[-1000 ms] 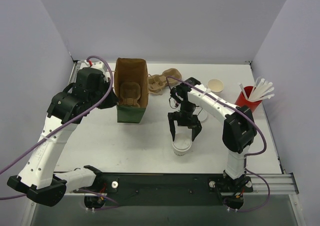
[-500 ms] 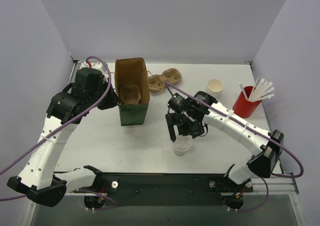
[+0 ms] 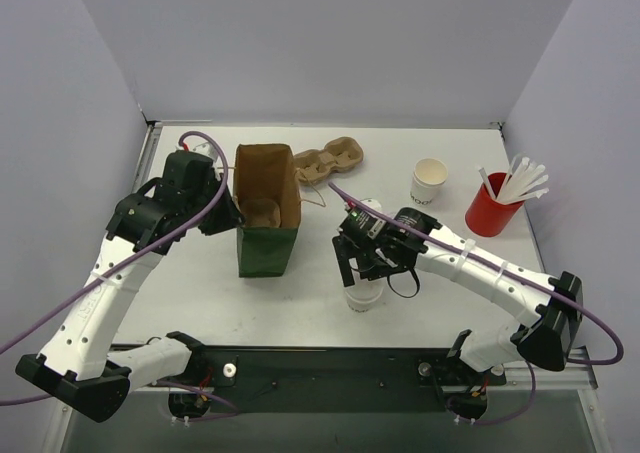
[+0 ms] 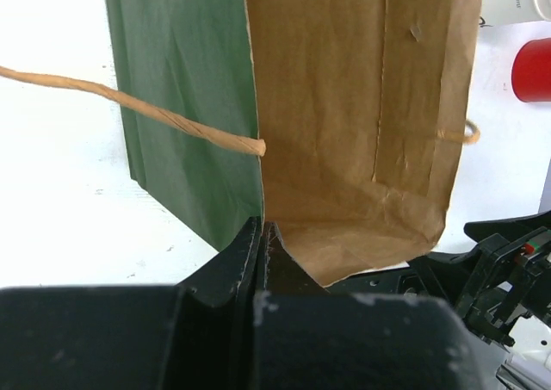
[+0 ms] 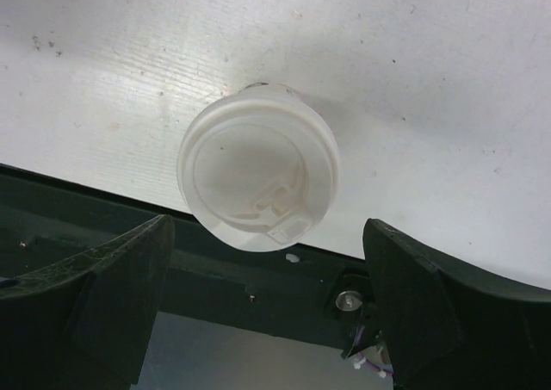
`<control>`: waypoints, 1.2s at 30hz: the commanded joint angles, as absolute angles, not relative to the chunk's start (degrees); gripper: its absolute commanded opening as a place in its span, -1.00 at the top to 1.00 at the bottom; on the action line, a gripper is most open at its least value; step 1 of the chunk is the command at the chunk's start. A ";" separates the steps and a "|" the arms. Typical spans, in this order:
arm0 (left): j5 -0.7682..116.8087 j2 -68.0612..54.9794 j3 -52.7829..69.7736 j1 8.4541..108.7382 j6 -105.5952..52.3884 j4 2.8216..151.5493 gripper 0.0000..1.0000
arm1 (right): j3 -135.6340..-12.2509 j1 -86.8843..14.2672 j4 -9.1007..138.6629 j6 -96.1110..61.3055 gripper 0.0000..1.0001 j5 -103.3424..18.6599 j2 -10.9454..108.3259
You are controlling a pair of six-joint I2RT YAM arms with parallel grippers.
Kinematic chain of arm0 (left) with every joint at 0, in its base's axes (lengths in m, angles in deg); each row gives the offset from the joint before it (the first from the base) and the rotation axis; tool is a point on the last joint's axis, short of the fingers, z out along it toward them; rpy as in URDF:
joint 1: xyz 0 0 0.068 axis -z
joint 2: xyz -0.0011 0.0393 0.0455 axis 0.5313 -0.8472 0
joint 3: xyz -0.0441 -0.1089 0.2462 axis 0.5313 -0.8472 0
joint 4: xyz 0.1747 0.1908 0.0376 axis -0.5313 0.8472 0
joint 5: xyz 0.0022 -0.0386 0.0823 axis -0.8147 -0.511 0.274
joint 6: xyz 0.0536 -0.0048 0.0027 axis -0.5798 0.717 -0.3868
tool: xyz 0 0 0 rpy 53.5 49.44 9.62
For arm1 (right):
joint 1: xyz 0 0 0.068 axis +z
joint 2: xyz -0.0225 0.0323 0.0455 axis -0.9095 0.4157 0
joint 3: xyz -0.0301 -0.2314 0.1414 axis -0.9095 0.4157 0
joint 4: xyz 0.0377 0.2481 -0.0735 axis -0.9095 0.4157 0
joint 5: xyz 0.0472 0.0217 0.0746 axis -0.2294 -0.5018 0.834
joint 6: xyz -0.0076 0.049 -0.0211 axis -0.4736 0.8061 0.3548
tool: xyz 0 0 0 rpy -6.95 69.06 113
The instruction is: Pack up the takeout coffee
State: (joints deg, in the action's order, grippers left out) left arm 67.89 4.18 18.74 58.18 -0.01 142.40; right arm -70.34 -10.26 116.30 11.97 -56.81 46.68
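White paper cup (image 3: 363, 295) stands near the front edge of the worktop (image 3: 200, 293), below the right fingers (image 5: 112, 295), which are spread wide and clear of it. Lower squarely and close gently under the lid (image 5: 256, 173), since paper crushes. Left fingers (image 4: 245, 256) pinch the bag (image 4: 344, 106) by its rim.

Robot lab cell: white table (image 3: 300, 303) between blank walls (image 3: 330, 43)

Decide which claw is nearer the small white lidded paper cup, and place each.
Right. The right claw hangs open directly above the small white lidded paper cup, a finger either side. The left claw is far off, shut on the rim of the green paper bag.
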 commanded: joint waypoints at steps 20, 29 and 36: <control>67.16 5.85 20.35 57.94 0.58 139.14 1.00 | -67.74 -8.13 113.49 10.15 -0.74 -57.19 49.87; 66.99 5.76 20.26 57.94 0.66 138.97 1.00 | -66.51 -7.60 112.97 10.94 -0.72 -57.80 50.58; 66.90 5.67 20.09 57.94 0.75 138.62 1.00 | -65.54 -7.52 112.35 11.29 -0.70 -58.33 50.14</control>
